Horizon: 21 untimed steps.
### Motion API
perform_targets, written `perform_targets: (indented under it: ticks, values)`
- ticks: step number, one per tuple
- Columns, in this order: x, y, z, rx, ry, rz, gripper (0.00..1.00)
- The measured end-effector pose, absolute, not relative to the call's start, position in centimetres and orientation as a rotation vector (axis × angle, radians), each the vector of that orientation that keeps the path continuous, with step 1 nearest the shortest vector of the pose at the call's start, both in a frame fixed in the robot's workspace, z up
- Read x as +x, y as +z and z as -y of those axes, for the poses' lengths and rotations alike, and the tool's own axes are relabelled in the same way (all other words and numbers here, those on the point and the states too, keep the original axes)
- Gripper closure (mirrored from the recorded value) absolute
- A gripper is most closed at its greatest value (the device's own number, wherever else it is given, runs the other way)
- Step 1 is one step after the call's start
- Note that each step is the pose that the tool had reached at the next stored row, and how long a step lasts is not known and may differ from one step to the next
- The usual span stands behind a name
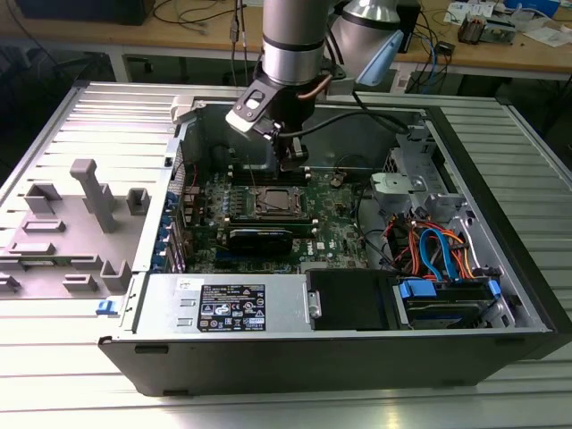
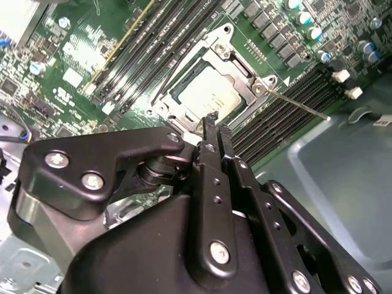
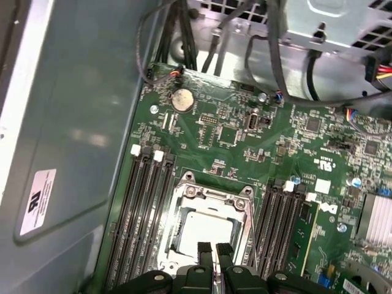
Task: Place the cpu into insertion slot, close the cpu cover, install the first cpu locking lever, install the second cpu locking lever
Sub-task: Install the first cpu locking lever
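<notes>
I see my gripper [image 3: 214,248] just above the cpu [image 3: 205,228], cover [image 3: 211,197] down around it; fingers closed, empty.

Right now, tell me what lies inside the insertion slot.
The cpu lies in the insertion slot, its silvery top showing through the window of the cpu cover. The socket contacts beneath it are covered, and the gripper hides one edge.

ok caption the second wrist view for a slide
Wrist close-up: gripper at the edge of the socket, chip seated under its metal cover
</notes>
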<state>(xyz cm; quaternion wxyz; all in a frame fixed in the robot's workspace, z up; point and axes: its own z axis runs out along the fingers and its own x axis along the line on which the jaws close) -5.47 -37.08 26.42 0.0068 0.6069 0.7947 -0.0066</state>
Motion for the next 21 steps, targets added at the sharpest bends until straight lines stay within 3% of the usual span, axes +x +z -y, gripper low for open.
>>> perform_targets:
  ticks: [21]
  values:
    - [-5.47,26.42,37.08,1.616,-0.018,-2.676,0.83]
